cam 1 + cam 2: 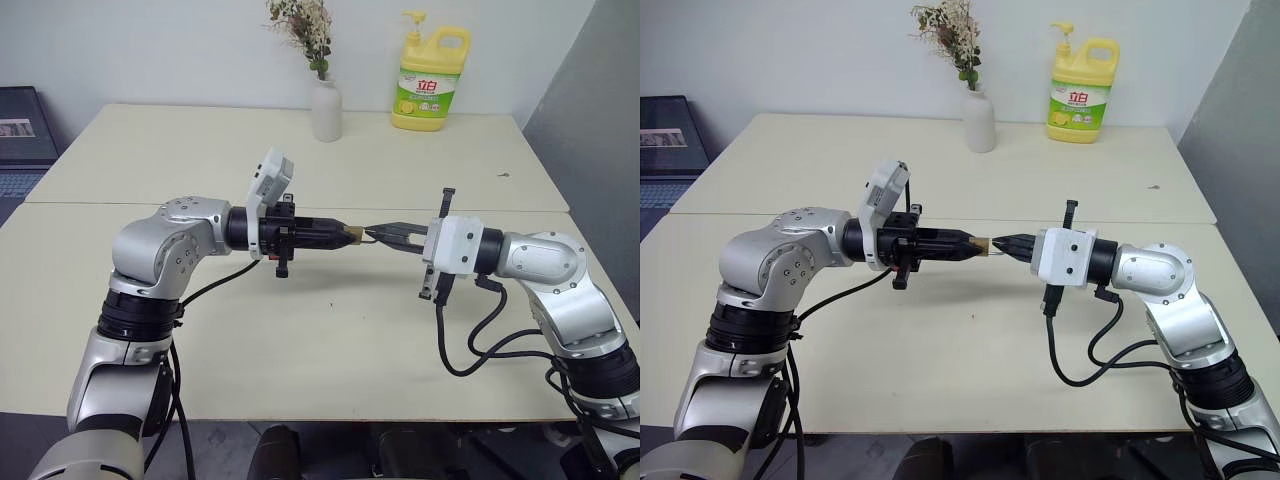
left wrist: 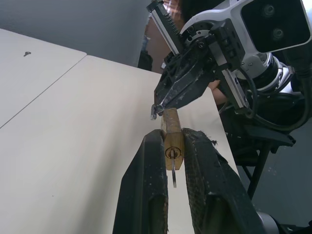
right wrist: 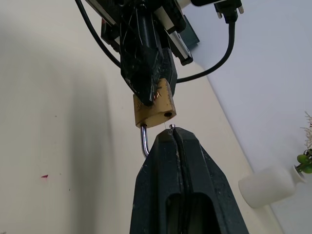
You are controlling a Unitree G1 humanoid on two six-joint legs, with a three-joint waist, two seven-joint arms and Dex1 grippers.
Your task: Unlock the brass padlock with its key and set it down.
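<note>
My left gripper (image 2: 173, 142) is shut on the brass padlock (image 2: 171, 127), holding it above the table (image 1: 300, 340) with the lock body (image 3: 156, 105) sticking out past the fingertips. The key (image 2: 173, 168) sits in the keyhole between the left fingers (image 2: 146, 185). In the right wrist view the silver shackle (image 3: 144, 141) curves from the body into my right gripper (image 3: 173, 132), which is shut on it. The shackle's free end stands just clear of its hole. Both grippers meet tip to tip at mid-table (image 1: 360, 235).
A white vase (image 1: 326, 108) with dried flowers and a yellow detergent bottle (image 1: 432, 80) stand at the table's far edge. A small dark speck (image 1: 503, 175) lies far right. A seam (image 1: 100, 203) joins two tabletops.
</note>
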